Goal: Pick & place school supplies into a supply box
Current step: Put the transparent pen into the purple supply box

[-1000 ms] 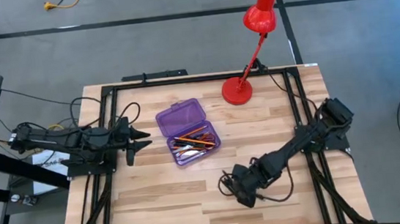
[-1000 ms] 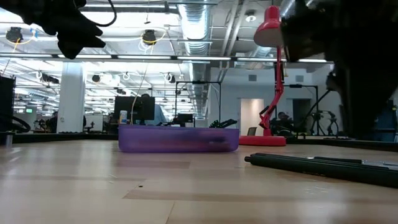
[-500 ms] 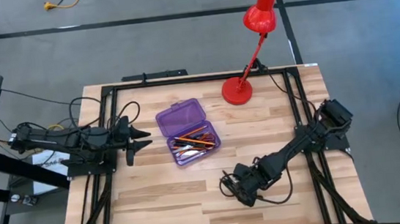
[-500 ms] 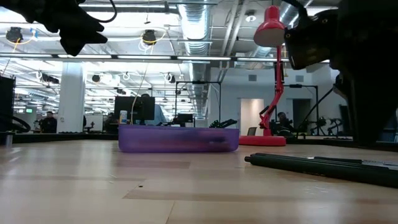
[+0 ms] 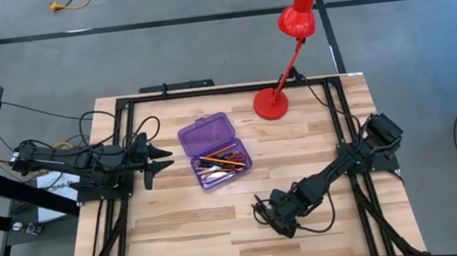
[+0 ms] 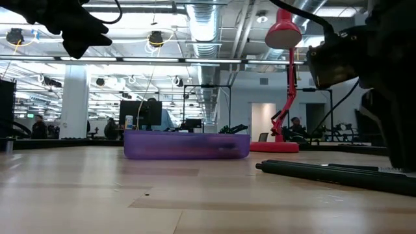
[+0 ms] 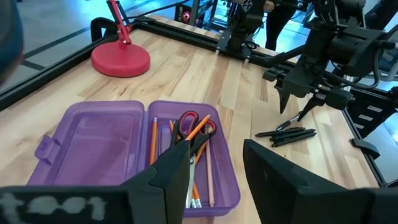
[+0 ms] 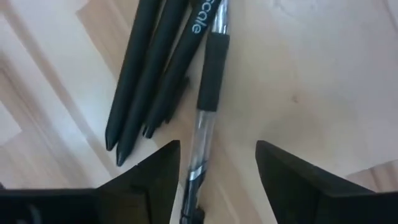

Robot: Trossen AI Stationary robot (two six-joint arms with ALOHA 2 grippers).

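Right wrist view, pen (image 8: pixel 207 99) between open right pincer (image 8: pixel 217 165) fingers

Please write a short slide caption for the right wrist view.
Open right gripper above a clear-barrelled pen lying beside three black pens on the wooden table.

Supply box (image 5: pixel 215 152): translucent purple, lid hinged fully open and lying flat, positioned near the centre of the surface. Contents: orange pencils (image 7: pixel 153 144), red-handled scissors (image 7: pixel 188 123). Black pens (image 8: pixel 163 62): bundled side by side, flat on the surface, toward its right front area, well apart from the box.
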